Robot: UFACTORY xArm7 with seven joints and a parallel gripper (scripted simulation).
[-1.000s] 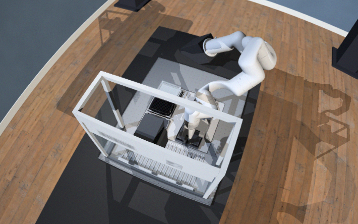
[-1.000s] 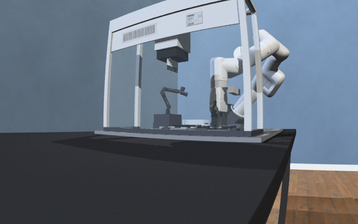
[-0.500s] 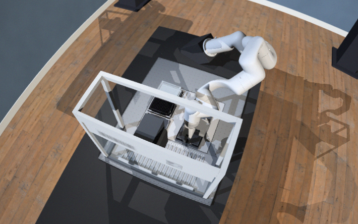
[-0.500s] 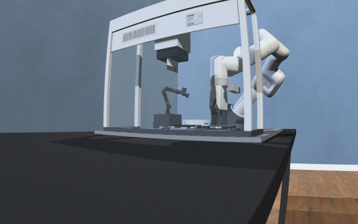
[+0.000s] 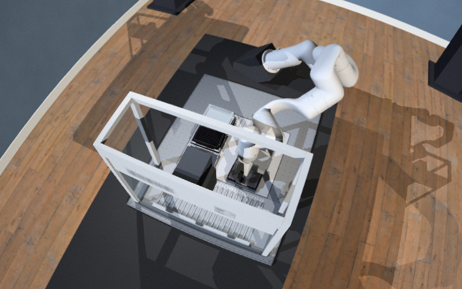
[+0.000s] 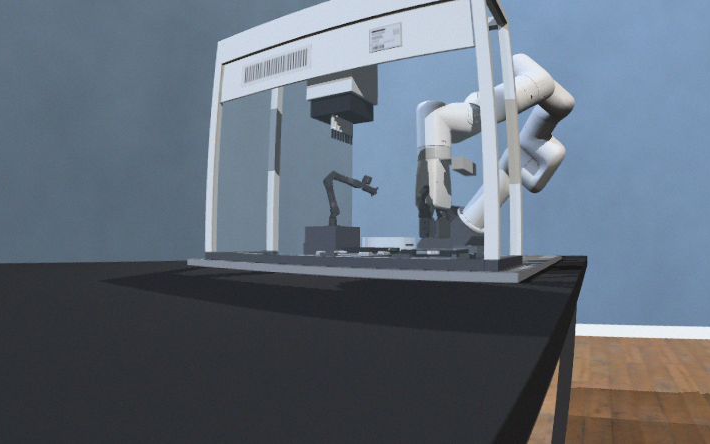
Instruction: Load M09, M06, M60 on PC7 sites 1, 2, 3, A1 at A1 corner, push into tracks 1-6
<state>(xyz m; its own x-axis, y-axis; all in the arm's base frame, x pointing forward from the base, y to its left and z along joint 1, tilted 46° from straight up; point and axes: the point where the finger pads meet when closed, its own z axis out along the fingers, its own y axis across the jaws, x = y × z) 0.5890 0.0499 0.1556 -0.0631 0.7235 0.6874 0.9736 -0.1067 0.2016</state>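
My gripper (image 5: 244, 176) is open and points straight down at a dark plate (image 5: 246, 178) that lies flat on the far end of the plate carrier (image 5: 231, 157), close to the rails. The fingers stand on either side of the plate's middle. I cannot tell whether they touch it. In the side view the gripper (image 6: 435, 225) hangs low over the deck. My arm hides most of the carrier. A white plate (image 5: 218, 114) and a black well plate (image 5: 209, 138) sit in the row of nests beside the apron. I cannot read any labels.
A tall dark block (image 5: 193, 165) stands at the end of the nest row. The white instrument frame (image 5: 203, 143) spans the deck, and its top bar crosses over my wrist. The ribbed loading rails (image 5: 211, 215) run along the deck's far side. A pipetting head (image 6: 341, 107) hangs inside.
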